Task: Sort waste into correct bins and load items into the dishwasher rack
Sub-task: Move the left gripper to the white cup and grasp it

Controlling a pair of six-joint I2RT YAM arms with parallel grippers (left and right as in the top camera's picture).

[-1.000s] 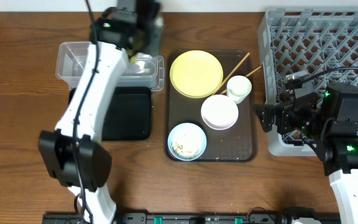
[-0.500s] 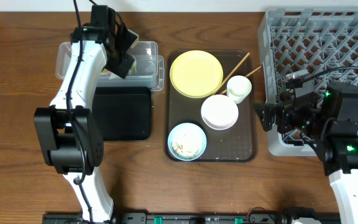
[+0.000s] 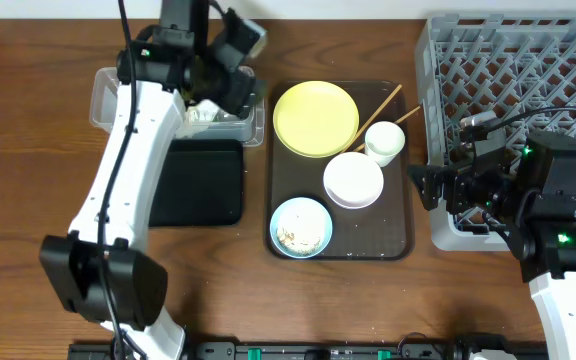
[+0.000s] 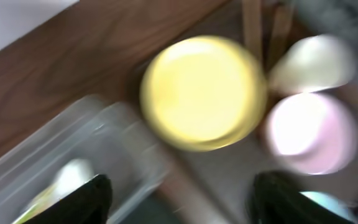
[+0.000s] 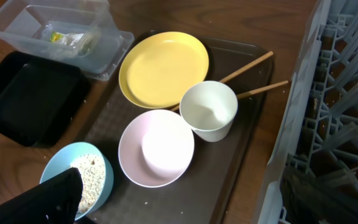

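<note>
1. My left claw (image 4: 182, 194) has swung from over the clear tub (image 3: 108, 95) toward the yellow plate (image 3: 315, 118). Its view is blurry, so I think it is moving fast.
2. Its fingers are wide apart and hold nothing.
3. The wrapper (image 5: 59, 37) lies in the tub, so that bit of waste looks done.
4. Rice sits in the blue bowl (image 3: 301, 227). I think the yellow plate comes next.
5. My right claw (image 5: 191, 199) has not moved. It hangs open and empty beside the grey rack (image 3: 508, 60).

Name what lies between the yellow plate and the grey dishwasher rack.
Two wooden chopsticks and a small white cup, both on the brown tray, as the overhead view shows.
</note>
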